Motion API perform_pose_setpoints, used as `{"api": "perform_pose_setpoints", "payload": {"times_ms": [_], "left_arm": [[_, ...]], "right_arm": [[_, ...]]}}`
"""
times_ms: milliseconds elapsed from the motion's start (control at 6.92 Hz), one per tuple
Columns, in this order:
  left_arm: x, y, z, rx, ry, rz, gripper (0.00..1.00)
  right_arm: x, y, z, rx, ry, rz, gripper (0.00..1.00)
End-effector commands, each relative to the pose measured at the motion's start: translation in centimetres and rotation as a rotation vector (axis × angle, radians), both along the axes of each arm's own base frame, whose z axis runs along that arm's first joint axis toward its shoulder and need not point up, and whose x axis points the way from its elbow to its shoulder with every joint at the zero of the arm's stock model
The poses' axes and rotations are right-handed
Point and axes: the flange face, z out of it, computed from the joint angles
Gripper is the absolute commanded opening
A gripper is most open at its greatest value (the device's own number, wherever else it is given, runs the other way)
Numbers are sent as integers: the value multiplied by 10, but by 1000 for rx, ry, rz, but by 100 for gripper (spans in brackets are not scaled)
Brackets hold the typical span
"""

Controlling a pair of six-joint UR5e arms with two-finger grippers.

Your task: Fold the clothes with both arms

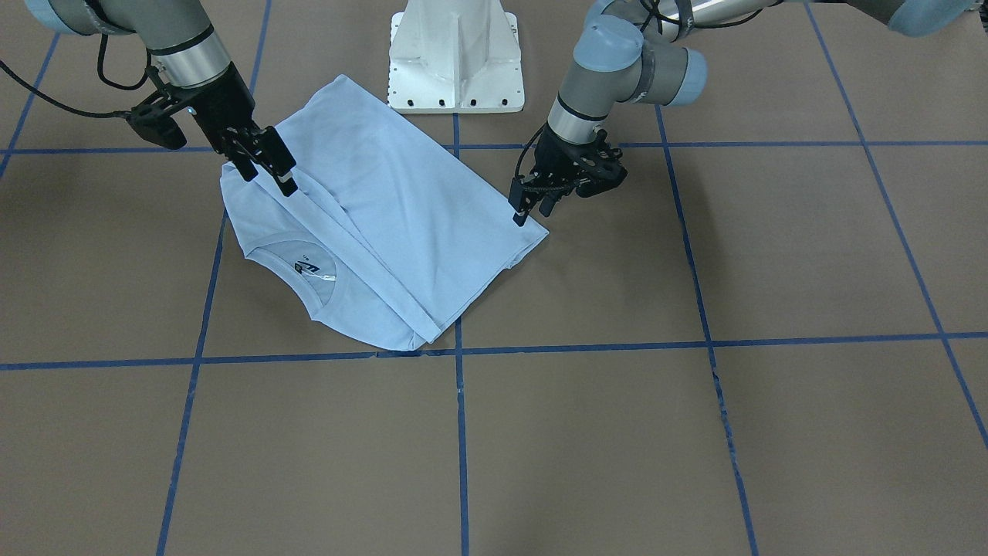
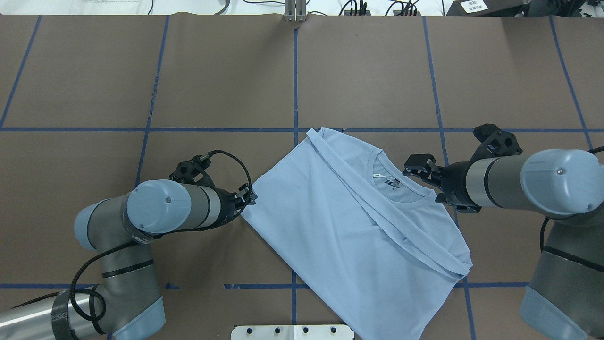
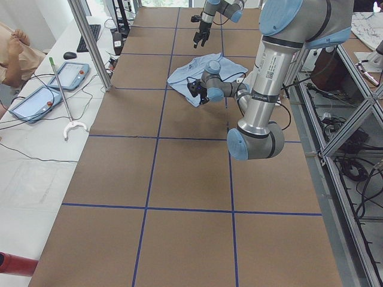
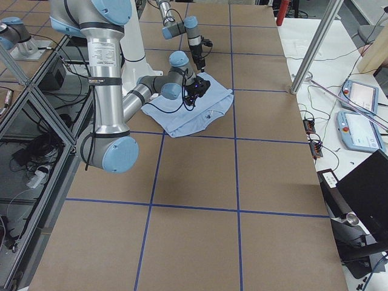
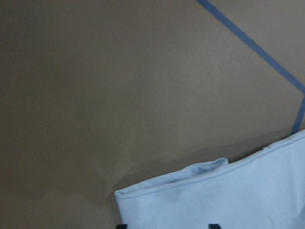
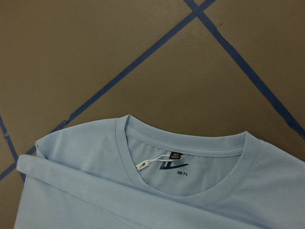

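Your T-shirt (image 2: 330,226) lies flat on the table (image 2: 94,85), close in on the robot's side and mostly to its right of the centre tape line (image 2: 295,71). One panel is folded over the rest. The near edge sits just beside the white pedestal base (image 1: 455,54), so you have little room there. Bare table runs wide on the far side and out to both ends.

The shirt is set on a diagonal to the tape grid. Its long axis follows the folded band (image 1: 363,259), from the far centre toward the robot's near right. The collar (image 6: 249,157) opens on the long edge facing the right arm, with the dark label (image 6: 167,164) and white tag (image 6: 143,165) showing inside.

Your left claw (image 1: 532,212) stands at the shirt's corner on the robot's left, jaws apart. The wrist view shows the hemmed corner lying just ahead of the two tips. Your right claw (image 1: 268,181) is over the shoulder edge beside the collar, jaws apart too, well clear of the cloth — whether the left claw touches it, you cannot tell from these views.
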Motion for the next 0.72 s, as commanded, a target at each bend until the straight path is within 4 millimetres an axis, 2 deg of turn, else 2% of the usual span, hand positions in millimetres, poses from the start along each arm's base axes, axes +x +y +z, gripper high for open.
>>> {"api": "perform_pose_setpoints", "payload": {"times_ms": [0, 145, 289, 434, 578], "left_arm": [[10, 4, 6, -10, -13, 5, 60], [11, 2, -1, -4, -6, -5, 29], [16, 3, 4, -3, -17, 2, 0], [23, 0, 13, -6, -38, 2, 0], [16, -2, 4, 4, -24, 2, 0]], "right_arm": [[1, -9, -1, 1, -2, -2, 100], [2, -10, -1, 1, -2, -1, 100], [2, -10, -1, 1, -2, -1, 100], [2, -10, 1, -2, 2, 1, 100], [2, -10, 1, -1, 2, 2, 100]]}}
